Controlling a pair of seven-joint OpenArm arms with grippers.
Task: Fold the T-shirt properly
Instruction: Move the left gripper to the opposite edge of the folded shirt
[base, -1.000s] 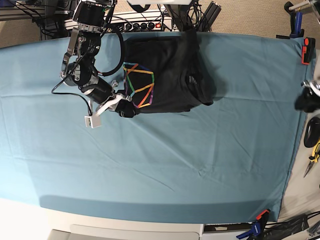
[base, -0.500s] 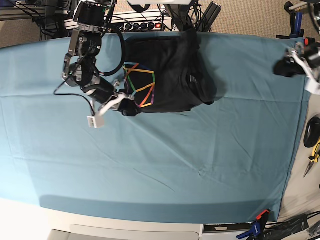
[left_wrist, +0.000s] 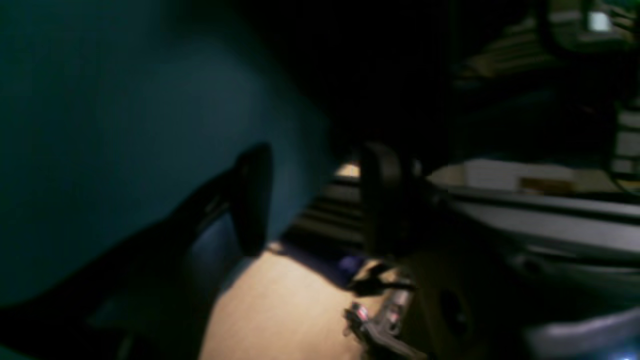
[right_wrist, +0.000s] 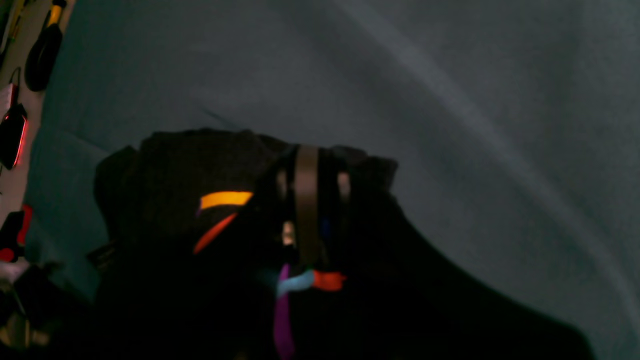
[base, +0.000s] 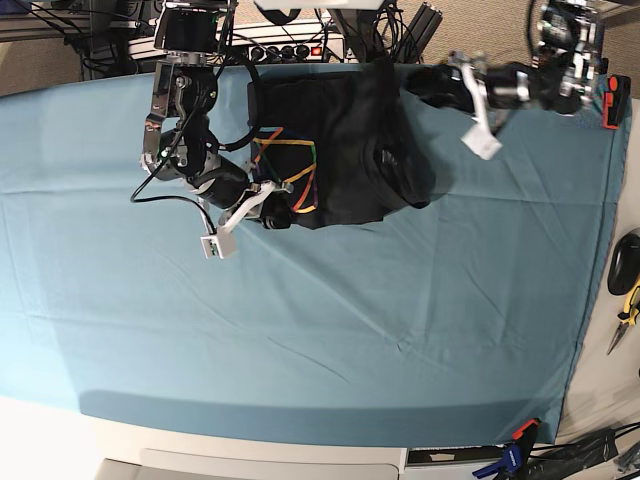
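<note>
Teal cloth table cover (base: 330, 330): wrinkled, spans the base view.

Dark charcoal short-sleeved cotton T-shirt (base: 350, 150): bunched at 12 o'clock on the cover, near its far edge; multicoloured line print (base: 285, 175) of orange, green, blue and purple faces up on its 9 o'clock side.

Right gripper (base: 268, 208): pinched on the T-shirt's near 9 o'clock corner, fabric gathered around its fingers (right_wrist: 306, 200).

Left gripper (left_wrist: 315, 200): fingers apart, empty, at the T-shirt's 2 o'clock.
</note>
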